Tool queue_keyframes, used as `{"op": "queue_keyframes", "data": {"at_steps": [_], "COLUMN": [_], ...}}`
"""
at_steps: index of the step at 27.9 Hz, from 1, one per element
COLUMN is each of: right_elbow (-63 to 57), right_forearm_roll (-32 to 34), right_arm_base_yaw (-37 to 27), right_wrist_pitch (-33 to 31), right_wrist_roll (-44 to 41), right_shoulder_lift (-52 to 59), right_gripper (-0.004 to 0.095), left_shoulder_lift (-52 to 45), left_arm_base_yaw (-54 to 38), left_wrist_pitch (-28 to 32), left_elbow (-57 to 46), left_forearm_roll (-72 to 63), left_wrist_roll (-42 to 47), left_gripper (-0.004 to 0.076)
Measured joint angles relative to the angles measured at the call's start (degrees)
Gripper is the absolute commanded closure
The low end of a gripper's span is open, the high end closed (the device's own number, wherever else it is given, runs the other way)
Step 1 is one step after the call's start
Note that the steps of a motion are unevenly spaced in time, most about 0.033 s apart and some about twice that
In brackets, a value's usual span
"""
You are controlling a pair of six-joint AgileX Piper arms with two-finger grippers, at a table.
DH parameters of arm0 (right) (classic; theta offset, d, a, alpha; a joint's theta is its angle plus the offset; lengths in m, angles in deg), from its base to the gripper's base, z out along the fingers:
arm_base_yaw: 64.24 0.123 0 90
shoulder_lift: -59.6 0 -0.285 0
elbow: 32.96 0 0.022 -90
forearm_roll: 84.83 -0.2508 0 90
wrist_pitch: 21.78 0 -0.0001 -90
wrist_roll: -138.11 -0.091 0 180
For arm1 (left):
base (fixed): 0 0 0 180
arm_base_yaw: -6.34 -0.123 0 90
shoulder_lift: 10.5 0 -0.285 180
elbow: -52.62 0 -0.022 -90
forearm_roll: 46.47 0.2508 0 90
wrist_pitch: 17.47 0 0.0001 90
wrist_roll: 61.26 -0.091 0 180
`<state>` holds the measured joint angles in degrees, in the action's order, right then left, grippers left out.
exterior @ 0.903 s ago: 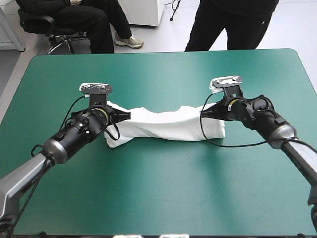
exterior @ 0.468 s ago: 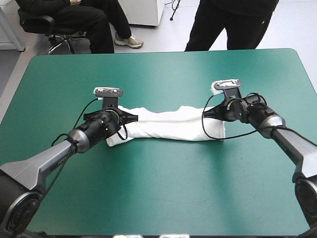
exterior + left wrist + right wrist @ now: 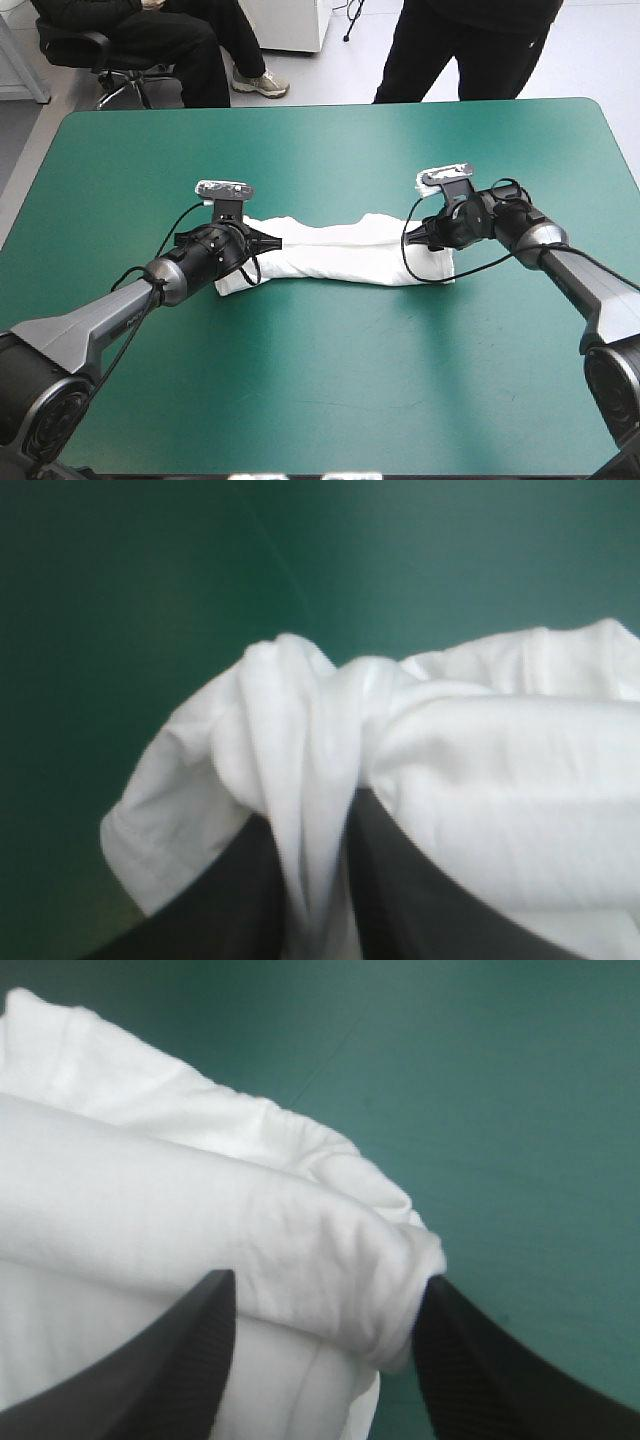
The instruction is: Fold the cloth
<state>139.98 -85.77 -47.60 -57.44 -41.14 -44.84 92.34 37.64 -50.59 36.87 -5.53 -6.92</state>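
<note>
One white T-shirt (image 3: pixel 340 252) lies as a long rolled band across the middle of the teal-green surface (image 3: pixel 330 380). At one end the left claw (image 3: pixel 308 825) is opening around a bunched ridge of it. At the other end the right claw (image 3: pixel 325 1290) stands spread, astride the thick fold.

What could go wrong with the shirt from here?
1. The left gripper is opening around only a thin bunch of the T-shirt, so the cloth might slip out if the arm pulls.
2. The right gripper is open around a thick roll of the shirt. It may catch only some layers when it shuts, and the fold could come out crooked.
</note>
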Motion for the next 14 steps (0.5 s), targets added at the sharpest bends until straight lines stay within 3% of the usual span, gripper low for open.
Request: {"op": "queue_keyframes", "data": {"at_steps": [4,13,14], "right_elbow": [4.5,9.2,9.2], "right_forearm_roll": [0.9,13.3,13.8], "right_arm_base_yaw": [0.0,-0.2,-0.3], "right_wrist_pitch": [-5.9,-17.8,-18.5], "right_wrist_roll": [0.3,-3.9,-4.2], "right_shoulder_lift": [1.3,7.1,7.5], "right_gripper": [0.0264,0.0264,0.0264], "left_shoulder_lift": [-2.1,-11.7,-13.4], "left_arm_base_yaw": [0.0,0.0,0.0], "left_wrist_pitch": [-2.8,-21.6,-22.9], "left_elbow": [1.0,10.0,11.0], "left_forearm_roll": [-2.0,-5.1,-6.5], "left_wrist_roll": [-4.1,-15.1,-16.8], "left_gripper": [0.0342,0.0348,0.0409]}}
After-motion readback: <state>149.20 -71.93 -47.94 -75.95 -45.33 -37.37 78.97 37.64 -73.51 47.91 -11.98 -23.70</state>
